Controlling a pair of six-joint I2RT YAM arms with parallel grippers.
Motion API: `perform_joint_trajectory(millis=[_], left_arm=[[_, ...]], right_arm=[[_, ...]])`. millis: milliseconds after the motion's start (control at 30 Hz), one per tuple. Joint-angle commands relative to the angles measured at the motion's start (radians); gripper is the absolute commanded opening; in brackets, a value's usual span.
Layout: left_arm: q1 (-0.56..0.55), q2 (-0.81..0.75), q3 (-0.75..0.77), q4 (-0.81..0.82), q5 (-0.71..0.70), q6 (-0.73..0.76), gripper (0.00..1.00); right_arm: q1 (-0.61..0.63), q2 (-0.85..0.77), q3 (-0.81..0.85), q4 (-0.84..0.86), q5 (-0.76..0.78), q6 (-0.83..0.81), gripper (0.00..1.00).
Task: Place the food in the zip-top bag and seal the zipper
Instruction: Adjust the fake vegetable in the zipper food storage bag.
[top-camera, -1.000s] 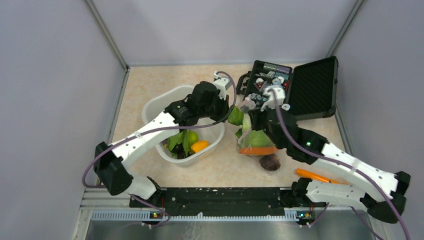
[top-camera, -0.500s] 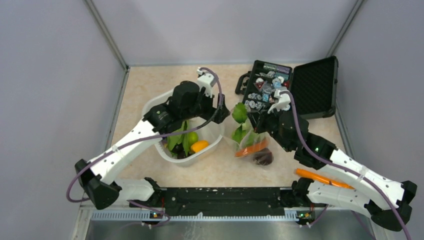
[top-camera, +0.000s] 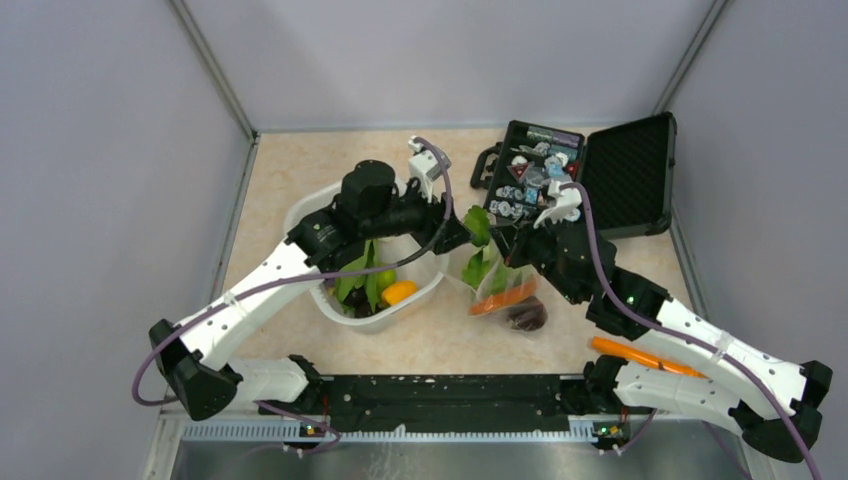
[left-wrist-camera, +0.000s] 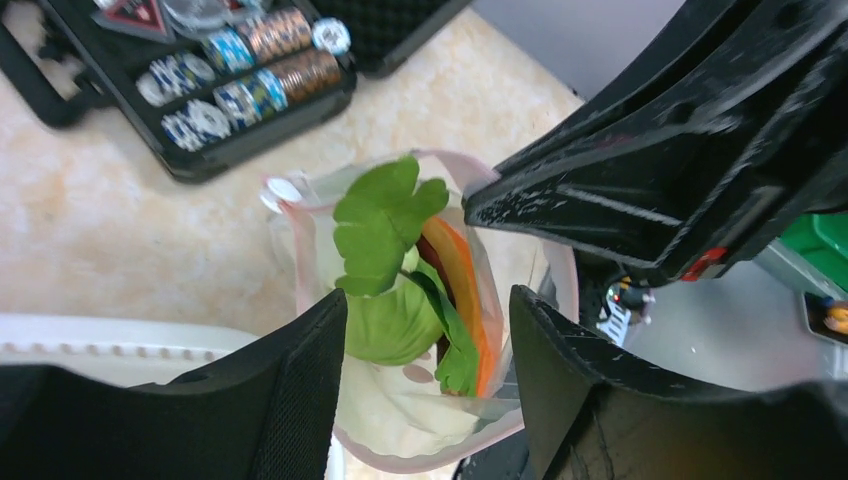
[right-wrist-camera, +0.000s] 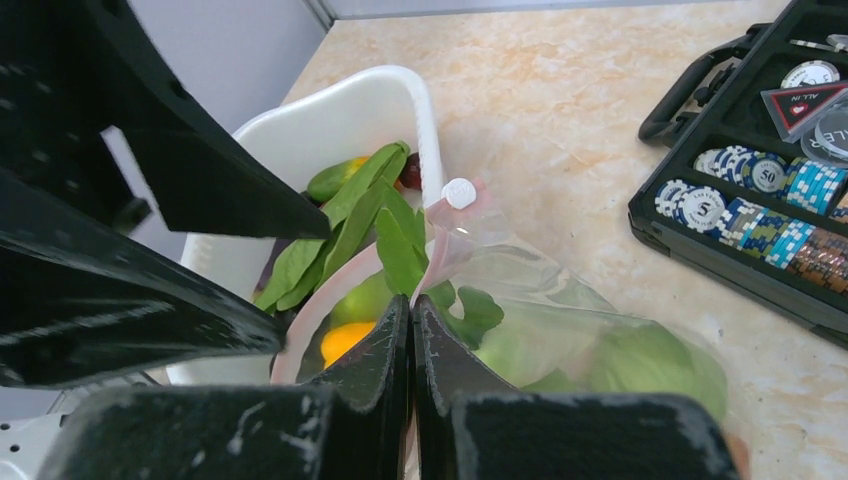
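- Beige table (top-camera: 290, 170), grey walls (top-camera: 100, 200): the right gripper (right-wrist-camera: 412, 310), fingers together, pinches the bag (top-camera: 500, 285) upright by its rim.
- Over its mouth hovers the left gripper (left-wrist-camera: 425, 300), fingers apart, a leaf (left-wrist-camera: 385, 215) poking up between them (cabbage (left-wrist-camera: 395, 320) and carrot (left-wrist-camera: 465, 280) below).
- More food (top-camera: 365, 280) lies in the tub (top-camera: 310, 205); the zipper (right-wrist-camera: 330, 300) is unsealed.

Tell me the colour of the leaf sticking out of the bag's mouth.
The leaf is bright green, clearest in the left wrist view.
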Motion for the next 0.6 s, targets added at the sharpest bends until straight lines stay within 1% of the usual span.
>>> perform_joint_trajectory(millis=[0,67,167,233,333,433,500,567], left_arm=[[-0.019,0.025,-0.052,0.084,0.097,-0.044,0.61],[-0.034,0.036,-0.074,0.11,0.085,-0.047,0.6],[-0.043,0.065,-0.074,0.086,0.06,-0.042,0.56],[-0.051,0.082,-0.088,0.086,0.027,-0.045,0.57],[-0.06,0.112,-0.106,0.138,-0.015,-0.065,0.57],[-0.084,0.148,-0.1,0.161,-0.144,-0.08,0.58],[-0.086,0.176,-0.092,0.159,-0.201,-0.089,0.58],[-0.088,0.194,-0.098,0.191,-0.208,-0.095,0.52]], right_arm=[[-0.003,-0.03,0.008,0.087,0.006,0.016,0.0],[-0.003,-0.033,0.007,0.095,0.011,0.019,0.0],[-0.003,-0.036,0.007,0.107,0.014,0.021,0.0],[-0.003,-0.037,0.009,0.109,0.011,0.022,0.0],[-0.003,-0.038,0.004,0.116,0.004,0.027,0.0],[-0.003,-0.04,0.001,0.127,-0.008,0.032,0.0],[-0.003,-0.041,-0.001,0.133,-0.014,0.041,0.0],[-0.003,-0.047,-0.004,0.14,-0.021,0.049,0.0]])
